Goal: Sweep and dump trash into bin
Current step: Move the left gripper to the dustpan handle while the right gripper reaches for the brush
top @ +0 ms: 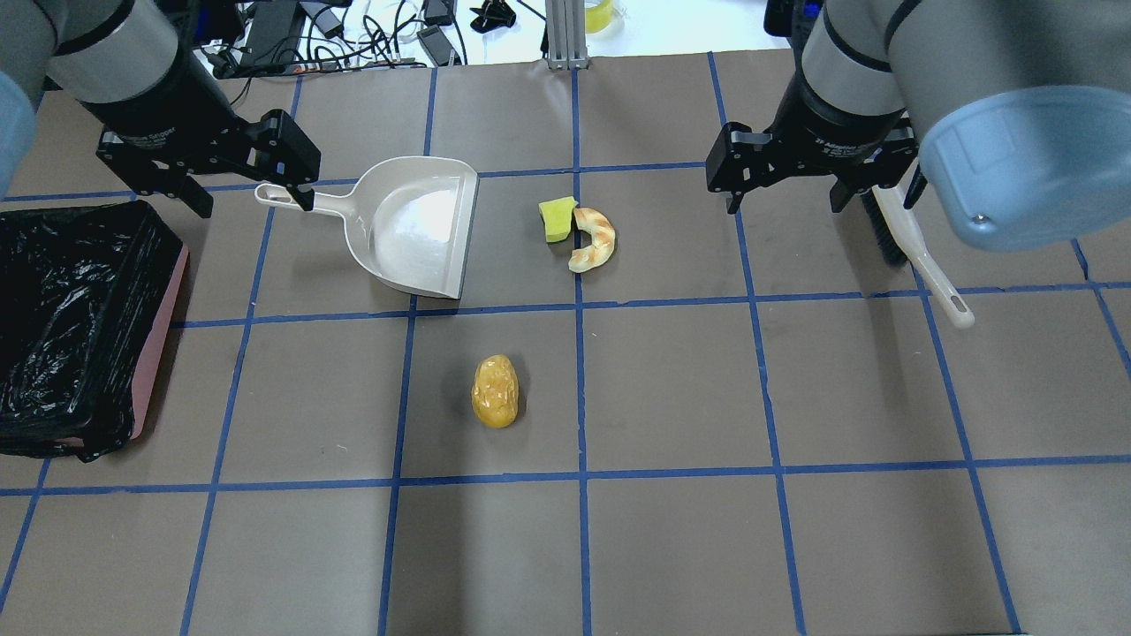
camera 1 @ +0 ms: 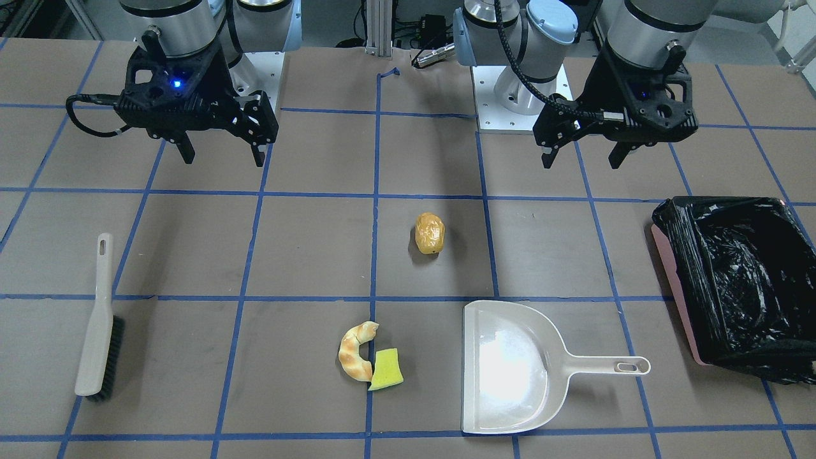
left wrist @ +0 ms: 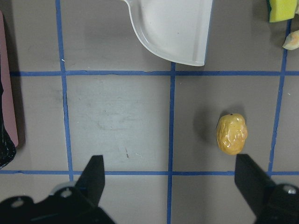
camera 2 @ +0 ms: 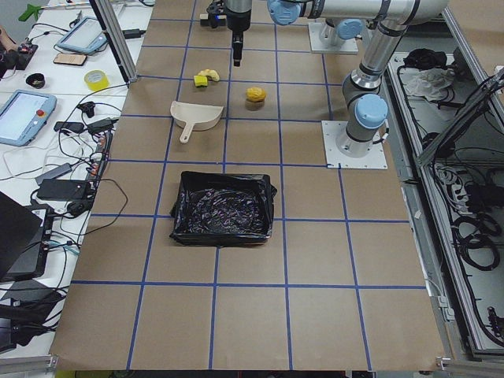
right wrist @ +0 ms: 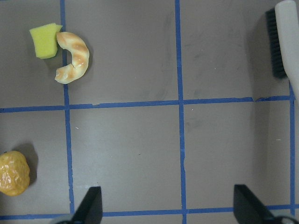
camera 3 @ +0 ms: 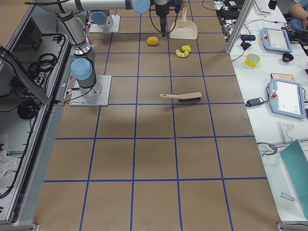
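- A brown surface [top: 671, 548] is marked into squares by blue tape lines [top: 580, 397]. Cables [top: 353, 31] lie beyond its far edge, and two tablets [camera 3: 287, 98] sit off to one side.
- Directions are given from behind the robot, with 12 o'clock pointing away from it.
- There are three pieces of trash. A yellow sponge [top: 557, 218] touches a croissant [top: 594, 237] at its 10 o'clock, and a potato [top: 496, 390] sits alone at the croissant's 7 o'clock.
- One dustpan [top: 415, 231] lies at 9 o'clock from the sponge.
- One brush [camera 1: 99, 325] lies at 3 o'clock from the croissant.
- One pink bin [top: 163, 309], lined with a black bag [top: 62, 300], sits at the surface's 9 o'clock edge, well apart from the trash.
- There are two tools. The left tool [camera 1: 581, 162] and right tool [camera 1: 224, 159] hang above the surface, both released, fingers spread, holding nothing.
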Motion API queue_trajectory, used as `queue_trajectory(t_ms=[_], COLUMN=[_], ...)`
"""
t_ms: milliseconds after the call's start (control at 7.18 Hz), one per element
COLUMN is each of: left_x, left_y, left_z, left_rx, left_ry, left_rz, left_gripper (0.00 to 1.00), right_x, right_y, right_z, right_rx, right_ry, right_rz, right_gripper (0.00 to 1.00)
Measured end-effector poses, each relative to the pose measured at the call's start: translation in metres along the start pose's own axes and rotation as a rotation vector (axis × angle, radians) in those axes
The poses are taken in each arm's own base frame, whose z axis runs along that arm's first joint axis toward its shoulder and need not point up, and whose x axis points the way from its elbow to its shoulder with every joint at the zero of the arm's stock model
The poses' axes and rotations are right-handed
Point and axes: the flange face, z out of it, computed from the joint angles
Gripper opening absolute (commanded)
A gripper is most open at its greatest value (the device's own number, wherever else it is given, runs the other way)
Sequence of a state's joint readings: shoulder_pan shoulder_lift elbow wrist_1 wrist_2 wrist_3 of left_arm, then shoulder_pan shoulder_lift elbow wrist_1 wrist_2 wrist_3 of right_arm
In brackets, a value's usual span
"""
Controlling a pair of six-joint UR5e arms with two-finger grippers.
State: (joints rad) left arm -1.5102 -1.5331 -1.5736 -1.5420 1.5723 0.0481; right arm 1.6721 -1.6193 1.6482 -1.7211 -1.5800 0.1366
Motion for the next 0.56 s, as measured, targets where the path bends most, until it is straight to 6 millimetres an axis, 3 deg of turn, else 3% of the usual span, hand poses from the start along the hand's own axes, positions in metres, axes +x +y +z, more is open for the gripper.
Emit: queue_trajectory(t_ms=[279,557], left_x=[-0.002,-0.014], left_y=[-0.006,-0.025], left_z=[0.004,0.022], left_rx=[0.021,0.033], left_ry=[0.000,-0.005], left_rz=[0.094,0.246], left_gripper=[0.99,0.98], right_x=[0.000,0.002], right_y=[0.000,0.001], right_z=[0.001,0.004], right_rx=[-0.004,-0.016], right_ry=[0.005,0.021], right_rz=[-0.005,-0.006], right_gripper=[1.00,1.00])
